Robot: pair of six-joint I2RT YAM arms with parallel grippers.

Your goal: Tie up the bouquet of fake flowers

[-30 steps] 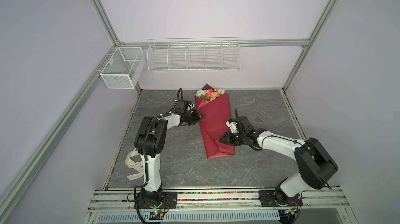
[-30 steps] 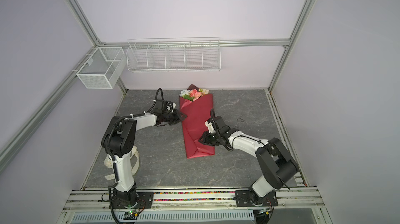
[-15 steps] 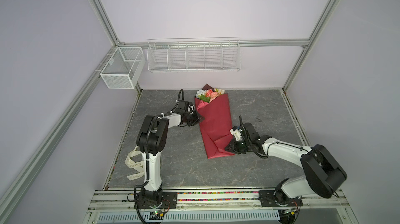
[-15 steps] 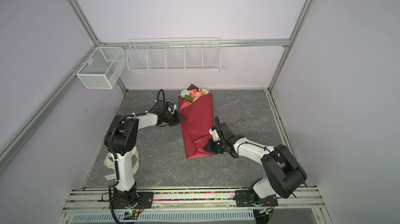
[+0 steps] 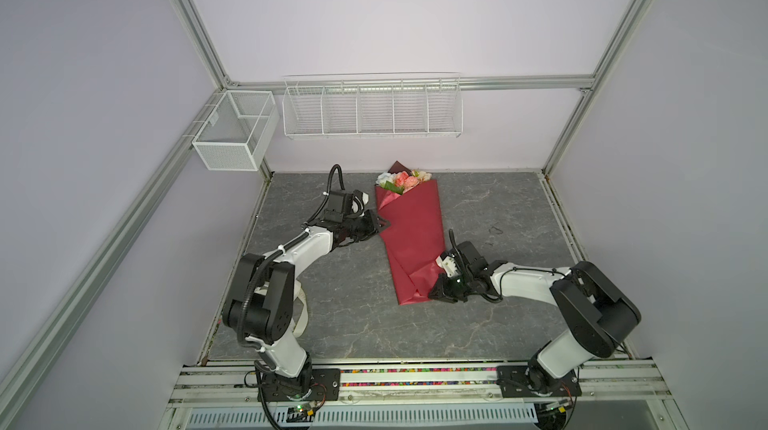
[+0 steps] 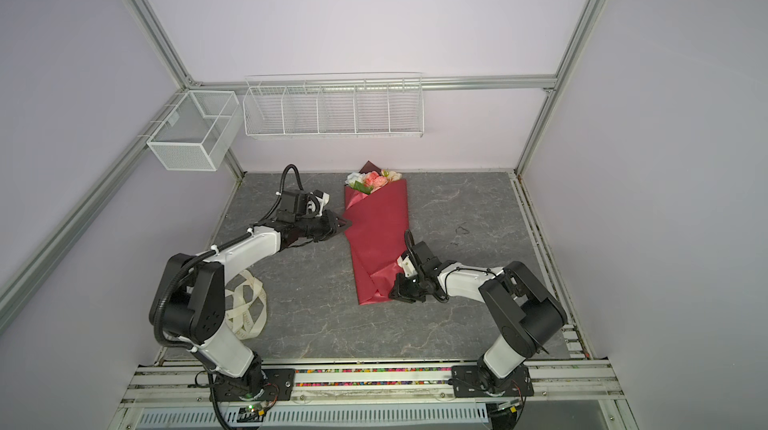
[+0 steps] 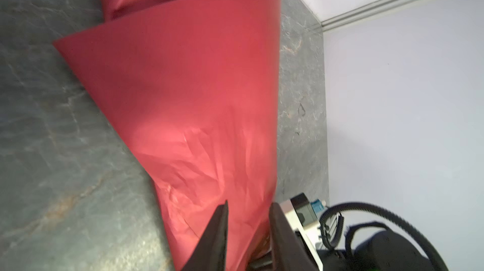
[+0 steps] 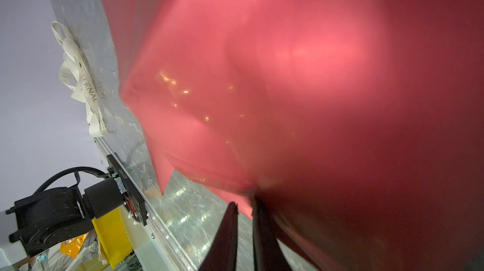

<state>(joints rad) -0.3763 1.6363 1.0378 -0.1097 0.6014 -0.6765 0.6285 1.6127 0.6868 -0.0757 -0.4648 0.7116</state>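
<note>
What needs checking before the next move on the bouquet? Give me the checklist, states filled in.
1. Bouquet wrapped in red paper, lying flat: ok.
2. Left end effector at the paper's left edge, jaws apart: ok.
3. Right end effector gripping the paper's near corner: cannot tell.
4. Ribbon around the bouquet: not ok; it lies apart, beside the left arm.
5. Flowers showing at the far end: ok.

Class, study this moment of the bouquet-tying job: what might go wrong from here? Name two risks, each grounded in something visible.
1. The right gripper meets only the edge of the red paper near the stem end; pulling may tear or unfold it instead of moving the bouquet of fake flowers.
2. The ribbon lies by the left arm's base, apart from the bouquet; fetching it may let the wrap open.
</note>
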